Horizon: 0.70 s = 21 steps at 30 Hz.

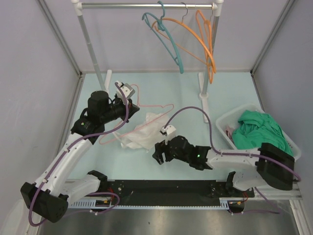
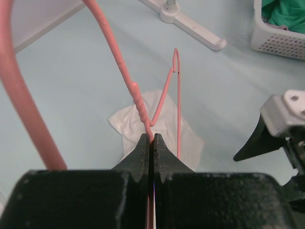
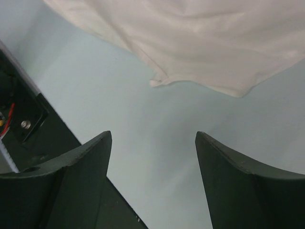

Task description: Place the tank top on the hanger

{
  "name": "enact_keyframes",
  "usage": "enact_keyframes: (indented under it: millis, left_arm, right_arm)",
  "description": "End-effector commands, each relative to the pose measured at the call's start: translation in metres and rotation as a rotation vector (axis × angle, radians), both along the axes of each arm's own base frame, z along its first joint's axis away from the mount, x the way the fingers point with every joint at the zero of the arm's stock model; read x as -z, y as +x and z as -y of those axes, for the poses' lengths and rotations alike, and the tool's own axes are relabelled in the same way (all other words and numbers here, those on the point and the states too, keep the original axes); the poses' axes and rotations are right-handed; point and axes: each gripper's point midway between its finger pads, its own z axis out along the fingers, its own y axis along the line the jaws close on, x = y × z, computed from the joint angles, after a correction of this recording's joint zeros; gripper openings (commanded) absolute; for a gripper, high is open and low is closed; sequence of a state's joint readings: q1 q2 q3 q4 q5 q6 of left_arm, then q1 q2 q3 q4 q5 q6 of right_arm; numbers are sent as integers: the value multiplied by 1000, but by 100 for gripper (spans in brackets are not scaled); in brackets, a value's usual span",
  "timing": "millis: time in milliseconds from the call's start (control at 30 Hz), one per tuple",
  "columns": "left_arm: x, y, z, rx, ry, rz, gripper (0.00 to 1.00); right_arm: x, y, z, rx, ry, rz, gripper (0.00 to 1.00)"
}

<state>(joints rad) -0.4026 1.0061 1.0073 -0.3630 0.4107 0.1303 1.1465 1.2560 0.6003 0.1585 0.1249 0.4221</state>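
Left gripper [image 2: 152, 139] jaws are clamped on the hanger [image 2: 178, 95]; right gripper [image 3: 152, 136] jaws are held apart, empty. So far the tank top [image 2: 125, 125] is not yet threaded on.

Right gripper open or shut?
Open. Right gripper shows a wide gap with bare table in it; tank top lies beyond, untouched.

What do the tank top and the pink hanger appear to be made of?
Tank top: thin white fabric, matte; it lies in soft folds with a hemmed edge. Hanger: likely plastic, smooth, slightly glossy; thin pink rod with moulded ridges.
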Motion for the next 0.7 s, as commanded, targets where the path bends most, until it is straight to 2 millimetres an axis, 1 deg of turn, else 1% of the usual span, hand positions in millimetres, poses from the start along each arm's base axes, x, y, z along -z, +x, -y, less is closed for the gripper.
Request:
enact_keyframes:
  millis: [0,33,67,133,167,200,267,300,333,367,533,600,633,667]
  left_arm:
    - [-10,8,-4,-48,-28,36,2]
    - [-10,8,-5,-51,-28,37,3]
    - [-12,7,-3,-43,-32,37,3]
    - [-12,5,-2,-35,-37,34,3]
    - [-13,5,-2,-33,-39,36,3]
    - [-14,4,-3,-36,-40,42,3]
    - [-14,5,-3,-37,-40,45,3]
    - [-15,4,-3,-37,-39,48,3]
    - [-15,4,-3,-37,-41,48,3]
    - [-15,4,-4,-39,-41,48,3]
    - [-19,0,-1,-19,-53,54,4]
    - [-20,0,-2,-22,-54,57,3]
    - [-21,-1,-2,-20,-56,60,4]
    - [-20,0,-2,-21,-53,58,4]
  right_arm:
    - [-20,21,-45,193,131,11,75]
    - [-22,23,-53,205,138,8,75]
    - [-6,22,-57,239,108,-3,73]
    - [0,25,-63,260,107,-4,71]
    - [0,30,-66,291,113,5,68]
    - [11,31,-68,310,97,-6,66]
    - [14,39,-71,353,77,1,63]
    - [25,40,-71,367,53,-7,62]
    - [29,42,-69,380,33,-6,62]
    - [29,43,-71,388,33,-9,60]
    - [51,47,-68,418,-25,-14,57]
    - [55,48,-70,415,-33,-16,54]
    - [60,48,-69,414,-45,-20,52]
    - [62,48,-69,413,-50,-21,50]
